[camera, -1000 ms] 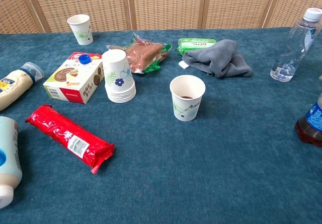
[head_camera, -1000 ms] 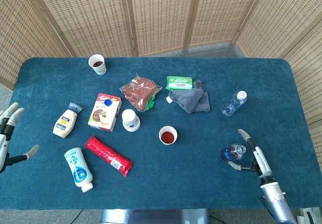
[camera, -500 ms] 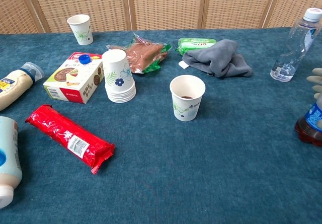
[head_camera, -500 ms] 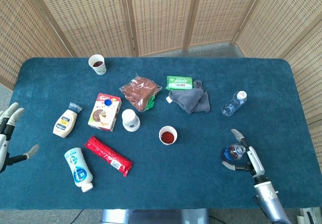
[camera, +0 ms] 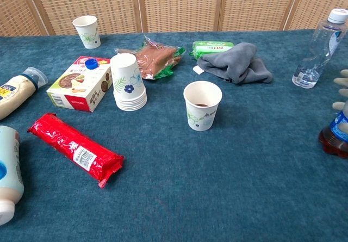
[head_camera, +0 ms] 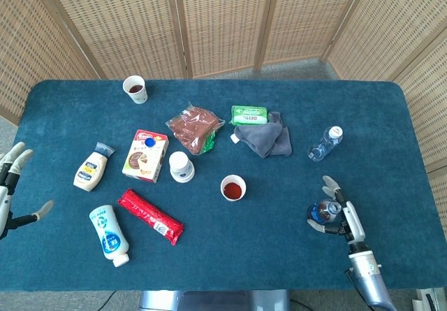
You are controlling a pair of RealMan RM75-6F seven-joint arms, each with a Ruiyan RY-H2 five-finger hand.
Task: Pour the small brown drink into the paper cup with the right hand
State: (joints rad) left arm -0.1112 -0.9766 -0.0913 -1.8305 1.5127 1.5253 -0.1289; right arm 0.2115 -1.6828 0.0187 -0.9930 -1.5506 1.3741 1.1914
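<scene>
1. Nearest the robot, the right hand (head_camera: 334,210) sits at the near right of the blue table (head_camera: 279,255), its fingers (camera: 341,87) curled round the small brown drink bottle (head_camera: 321,212), which stands upright on the cloth; whether they actually press on it I cannot tell.
2. At the near left edge, the left hand (head_camera: 12,185) hangs off the table, fingers spread, holding nothing.
3. Also near, on the left, a white squeeze bottle (head_camera: 110,235) lies on its side, with a red biscuit packet (head_camera: 149,217) beside it.
4. Further in, the paper cup (head_camera: 233,187) stands upright near the table's middle, well apart from the brown drink, with dark liquid low inside.
5. To its left stands a stack of paper cups (head_camera: 181,166), beside a flat snack box (head_camera: 146,155) with a blue cap on it, and a mayonnaise bottle (head_camera: 91,168) lies further left.
6. Beyond, a brown snack bag (head_camera: 193,128), a green packet (head_camera: 249,114) and a grey cloth (head_camera: 264,137) sit together; a clear water bottle (head_camera: 325,143) stands to the right.
7. Farthest, another cup (head_camera: 135,89) with dark drink stands near the back left edge.
</scene>
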